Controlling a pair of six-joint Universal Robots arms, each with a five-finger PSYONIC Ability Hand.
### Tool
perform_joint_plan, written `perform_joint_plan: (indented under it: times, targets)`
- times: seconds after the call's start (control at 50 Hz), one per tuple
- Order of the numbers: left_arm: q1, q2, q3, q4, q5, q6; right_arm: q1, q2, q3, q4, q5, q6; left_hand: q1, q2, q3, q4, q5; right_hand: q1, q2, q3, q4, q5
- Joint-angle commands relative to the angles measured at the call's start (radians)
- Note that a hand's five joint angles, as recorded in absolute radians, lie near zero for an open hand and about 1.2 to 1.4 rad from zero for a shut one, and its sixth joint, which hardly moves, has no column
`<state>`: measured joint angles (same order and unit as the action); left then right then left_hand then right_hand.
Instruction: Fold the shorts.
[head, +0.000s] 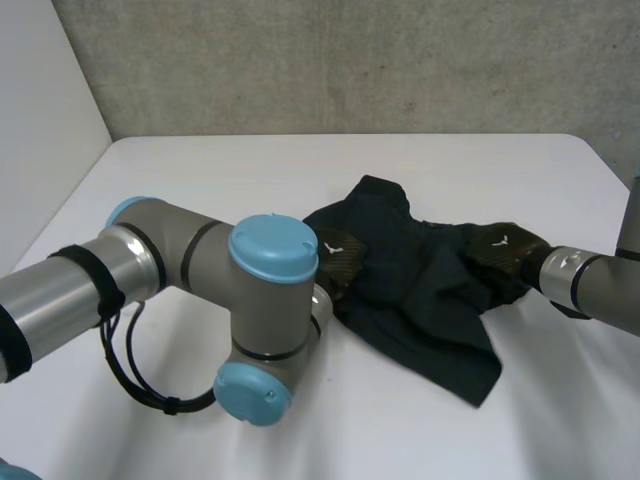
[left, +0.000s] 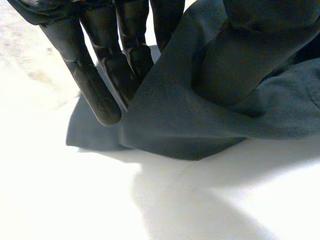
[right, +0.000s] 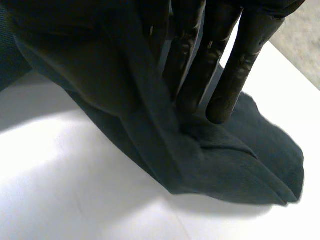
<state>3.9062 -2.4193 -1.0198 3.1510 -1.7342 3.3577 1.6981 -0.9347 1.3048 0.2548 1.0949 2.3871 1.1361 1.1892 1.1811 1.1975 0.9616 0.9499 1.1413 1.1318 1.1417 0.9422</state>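
The white worktop (head: 300, 170) runs back to a grey concrete wall (head: 350, 60). The left arm (head: 190, 265) lies across the near left part of the worktop, bent at its blue-capped joint. The right arm (head: 600, 285) comes in from the right edge.

The dark shorts (head: 420, 290) lie crumpled on the worktop right of the middle, between the two hands. One lobe points toward the wall and one corner toward the near edge.

The left hand (head: 338, 258) is at the left edge of the shorts. In the left wrist view its fingers (left: 95, 85) are straight and point down, with the tips at the worktop. The cloth rises from beside them and wraps over the thumb, so the edge is pinched between fingers and thumb. A small fold of cloth lies flat under the fingertips.

The right hand (head: 505, 255) is at the right edge of the shorts. In the right wrist view its straight fingers (right: 235, 75) press down with their tips on the cloth. A thick fold rises beside them and covers the thumb, so the cloth is nipped there too. Past the fingertips a rounded end of the shorts lies flat on the worktop.
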Motion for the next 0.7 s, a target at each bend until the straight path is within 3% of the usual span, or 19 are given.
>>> perform_joint_plan:
  times: [0.02, 0.16, 0.24, 0.28, 0.3, 0.32, 0.38, 0.46, 0.6, 0.7]
  targets:
    - [0.099, 0.057, 0.012, 0.04, -0.045, 0.04, 0.098, -0.088, 0.034, 0.061, -0.049, 0.069, 0.26, 0.207, 0.215, 0.199, 0.26, 0.446, 0.255, 0.264, 0.255, 0.28]
    - [0.3, 0.086, 0.087, 0.096, -0.03, 0.138, 0.291, -0.125, 0.051, 0.032, -0.059, 0.299, 0.26, 0.207, 0.215, 0.199, 0.26, 0.446, 0.255, 0.264, 0.255, 0.28]
    - [0.321, 0.071, 0.102, 0.101, -0.013, 0.21, 0.391, -0.109, 0.053, -0.071, -0.03, 0.463, 0.258, 0.205, 0.213, 0.196, 0.258, 0.446, 0.255, 0.264, 0.255, 0.28]
    - [0.328, 0.063, 0.101, 0.098, 0.01, 0.212, 0.425, -0.087, 0.047, -0.11, -0.004, 0.516, -0.101, -0.155, -0.147, -0.163, -0.102, 0.383, 0.192, 0.202, 0.192, 0.217]
    - [0.329, 0.062, 0.098, 0.09, 0.03, 0.212, 0.446, -0.069, 0.034, -0.13, 0.034, 0.552, -0.481, -0.534, -0.526, -0.543, -0.481, -0.004, -0.195, -0.186, -0.195, -0.171]
    - [0.331, 0.06, 0.093, 0.084, 0.038, 0.213, 0.454, -0.064, 0.03, -0.135, 0.058, 0.563, -0.587, -0.64, -0.632, -0.648, -0.587, -0.176, -0.368, -0.358, -0.368, -0.343]
    - [0.328, 0.078, 0.029, 0.037, 0.056, 0.207, 0.459, -0.087, 0.001, -0.134, 0.184, 0.558, -0.617, -0.67, -0.662, -0.678, -0.617, -0.415, -0.607, -0.597, -0.607, -0.582]
    - [0.331, 0.201, -0.089, -0.032, 0.062, 0.2, 0.448, -0.15, 0.001, -0.115, 0.27, 0.531, -0.629, -0.682, -0.674, -0.69, -0.629, -0.451, -0.642, -0.633, -0.643, -0.618]
    - [0.337, 0.434, -0.333, -0.057, 0.064, 0.161, 0.358, -0.208, 0.001, 0.026, 0.278, 0.403, -0.632, -0.685, -0.677, -0.693, -0.632, -0.539, -0.73, -0.721, -0.73, -0.705]
    - [0.335, 0.6, -0.489, -0.057, 0.067, 0.036, 0.305, -0.22, 0.016, 0.099, 0.287, 0.322, -0.632, -0.685, -0.677, -0.693, -0.632, -0.642, -0.833, -0.824, -0.834, -0.809]
